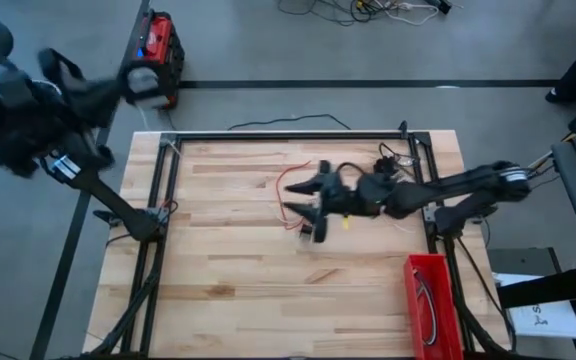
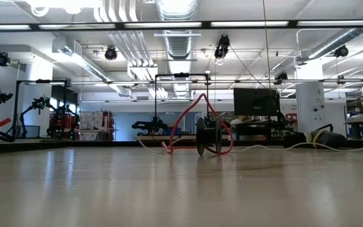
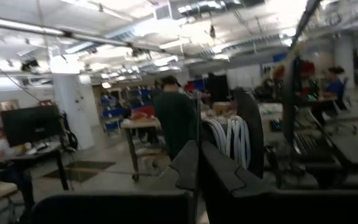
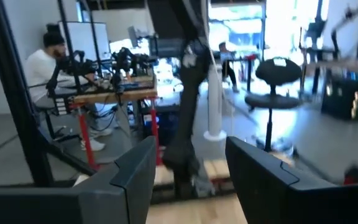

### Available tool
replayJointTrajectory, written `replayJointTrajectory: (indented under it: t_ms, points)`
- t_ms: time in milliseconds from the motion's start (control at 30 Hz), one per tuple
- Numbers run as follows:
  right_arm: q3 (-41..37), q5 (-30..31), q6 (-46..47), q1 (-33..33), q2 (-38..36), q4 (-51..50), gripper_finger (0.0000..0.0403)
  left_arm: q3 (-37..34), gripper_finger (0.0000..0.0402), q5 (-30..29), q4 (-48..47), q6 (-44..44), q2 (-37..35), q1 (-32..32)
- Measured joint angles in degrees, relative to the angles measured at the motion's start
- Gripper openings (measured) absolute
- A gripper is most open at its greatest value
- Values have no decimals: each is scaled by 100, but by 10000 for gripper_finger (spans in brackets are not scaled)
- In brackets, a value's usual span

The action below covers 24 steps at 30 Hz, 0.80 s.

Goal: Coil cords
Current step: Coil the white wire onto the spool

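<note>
The left gripper [image 1: 146,80] hangs raised off the table's [image 1: 228,290] far-left corner, its fingers closed on a spool of white cord. In the left wrist view a person [image 3: 176,121] stands in the room beyond.

The red cord [image 1: 290,183] lies on the wood just to the left of the right gripper [image 1: 306,197], curving below its two spread fingers. In the low view this red cord arches up over a black spool, while a white cord [image 2: 263,148] trails along the tabletop beside it. The right gripper is raised well above mid-table, jaws wide apart, gripping nothing. Nearer the right arm's base stands a red bin [image 1: 431,303] with a dark cord [image 1: 426,302] inside.
</note>
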Motion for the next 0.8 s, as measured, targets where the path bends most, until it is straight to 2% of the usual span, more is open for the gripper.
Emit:
replayJointTrajectory:
  t_ms: [200,367,433,667,800]
  points:
    - [1585,-6,-759,62,1509,8,186,-1092,0,152,120,-649,-239,0]
    - [2363,-8,-780,58,2669,516,185,-1583,0,640,351,-1014,-327,0]
    - [2623,-11,-781,61,3001,818,185,-1715,0,656,341,-1087,-348,0]
    - [3738,-47,-871,79,3624,978,178,-2156,0,665,323,-1197,-473,0]
    - [4232,-70,-901,111,3800,441,165,-2210,0,804,328,-1208,-575,0]
